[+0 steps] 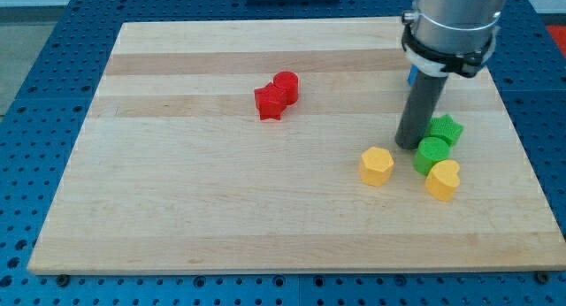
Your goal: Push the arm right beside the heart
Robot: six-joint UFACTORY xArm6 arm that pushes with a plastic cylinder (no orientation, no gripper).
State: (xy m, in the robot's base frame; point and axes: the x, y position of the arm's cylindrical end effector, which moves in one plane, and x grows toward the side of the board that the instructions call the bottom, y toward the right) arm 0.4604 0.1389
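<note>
A yellow heart block (pixel 443 179) lies at the view's lower right on the wooden board (pixel 221 200). A green round block (pixel 432 154) touches it from above, and a green star block (pixel 445 127) sits just above that. My tip (pixel 409 144) is down on the board just left of the green round block and the green star, above and left of the yellow heart. A yellow hexagon block (pixel 377 165) lies below and left of my tip.
A red star block (pixel 271 101) and a red round block (pixel 286 85) touch each other near the board's middle top. A bit of a blue block (pixel 410 75) shows behind the rod. A blue pegboard surface (pixel 35 94) surrounds the board.
</note>
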